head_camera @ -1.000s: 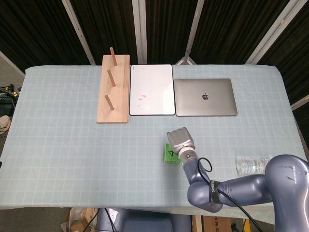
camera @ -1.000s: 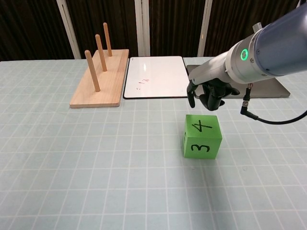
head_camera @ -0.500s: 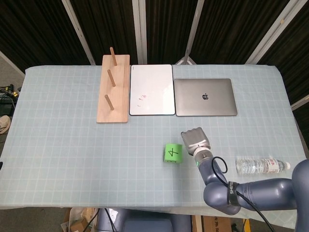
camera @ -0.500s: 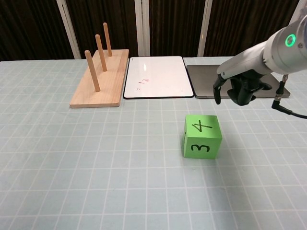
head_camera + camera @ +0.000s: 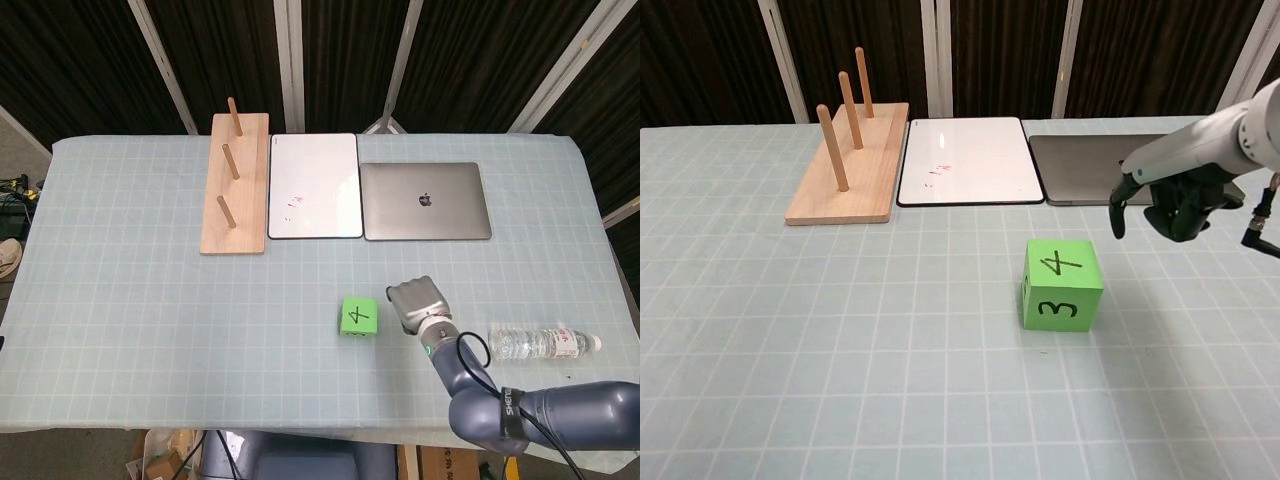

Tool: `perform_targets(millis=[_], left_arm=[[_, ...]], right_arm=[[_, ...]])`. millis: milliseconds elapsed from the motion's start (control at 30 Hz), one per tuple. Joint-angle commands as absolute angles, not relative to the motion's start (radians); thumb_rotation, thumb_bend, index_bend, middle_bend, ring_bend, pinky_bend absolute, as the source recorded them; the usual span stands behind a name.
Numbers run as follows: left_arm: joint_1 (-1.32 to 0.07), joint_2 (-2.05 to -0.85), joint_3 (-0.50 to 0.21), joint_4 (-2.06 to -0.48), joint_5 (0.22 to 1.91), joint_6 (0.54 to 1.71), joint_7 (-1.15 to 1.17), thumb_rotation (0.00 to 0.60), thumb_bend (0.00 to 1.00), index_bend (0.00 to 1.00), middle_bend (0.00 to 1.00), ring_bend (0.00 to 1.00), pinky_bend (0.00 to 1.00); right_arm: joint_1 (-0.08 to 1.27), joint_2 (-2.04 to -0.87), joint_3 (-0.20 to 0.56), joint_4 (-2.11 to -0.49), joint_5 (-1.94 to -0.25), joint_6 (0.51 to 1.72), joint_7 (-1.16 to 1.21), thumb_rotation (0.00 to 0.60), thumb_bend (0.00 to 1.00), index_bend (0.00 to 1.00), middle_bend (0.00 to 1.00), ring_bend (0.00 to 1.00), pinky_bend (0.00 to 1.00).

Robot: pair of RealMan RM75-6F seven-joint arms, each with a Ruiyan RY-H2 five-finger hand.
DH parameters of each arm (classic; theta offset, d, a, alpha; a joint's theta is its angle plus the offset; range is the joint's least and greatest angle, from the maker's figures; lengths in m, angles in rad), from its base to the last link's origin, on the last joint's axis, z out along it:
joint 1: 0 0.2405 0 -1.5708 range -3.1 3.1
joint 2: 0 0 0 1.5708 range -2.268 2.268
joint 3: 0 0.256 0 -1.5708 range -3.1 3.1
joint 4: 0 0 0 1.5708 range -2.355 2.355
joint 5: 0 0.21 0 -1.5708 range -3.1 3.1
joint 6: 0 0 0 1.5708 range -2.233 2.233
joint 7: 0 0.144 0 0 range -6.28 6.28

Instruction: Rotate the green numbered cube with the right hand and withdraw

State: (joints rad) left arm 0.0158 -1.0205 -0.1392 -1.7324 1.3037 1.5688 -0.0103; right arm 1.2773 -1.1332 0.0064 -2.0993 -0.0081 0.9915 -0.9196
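The green numbered cube (image 5: 359, 317) sits on the checked tablecloth near the table's middle front. Its top face reads 4 and, in the chest view, the green cube's (image 5: 1061, 285) side toward me reads 3. My right hand (image 5: 418, 303) hovers just to the right of the cube, apart from it and above the cloth. In the chest view my right hand (image 5: 1170, 205) hangs with its fingers pointing down, thumb apart from them, holding nothing. My left hand shows in neither view.
A wooden peg board (image 5: 235, 185) with three upright pegs, a whiteboard (image 5: 314, 186) and a closed laptop (image 5: 425, 200) line the far side. A plastic water bottle (image 5: 540, 343) lies on its side at the front right, close to my right arm.
My right hand has moved rightward, off the cube's top and away from it. The cube stays in place with 4 up and 3 facing me.
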Motion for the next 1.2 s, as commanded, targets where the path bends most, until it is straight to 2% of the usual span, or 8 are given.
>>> perform_targets(millis=[33,400,1200], left_arm=[[0.016,-1.020,-0.139,-1.731,1.305,1.568,-0.012,0.600,0.31,0.11,0.00,0.00,0.00],[0.015,-1.021,-0.139,-1.731,1.304,1.566,-0.010,0.600,0.31,0.11,0.00,0.00,0.00],[0.015,-1.018,-0.141,-1.732,1.301,1.563,-0.014,0.600,0.31,0.11,0.00,0.00,0.00]], right_arm=[[1.261,-1.132,-0.013,-2.110,-0.039,0.977,-0.902,0.600,0.85,0.30,0.84,0.87,0.76],[1.241,-1.166,-0.040,-2.096,-0.110,0.976,-0.860,0.600,0.85,0.27,0.84,0.87,0.76],[1.280,-1.220,-0.026,-2.045,-0.084,0.968,-0.823,0.600,0.85,0.27,0.84,0.87,0.76]])
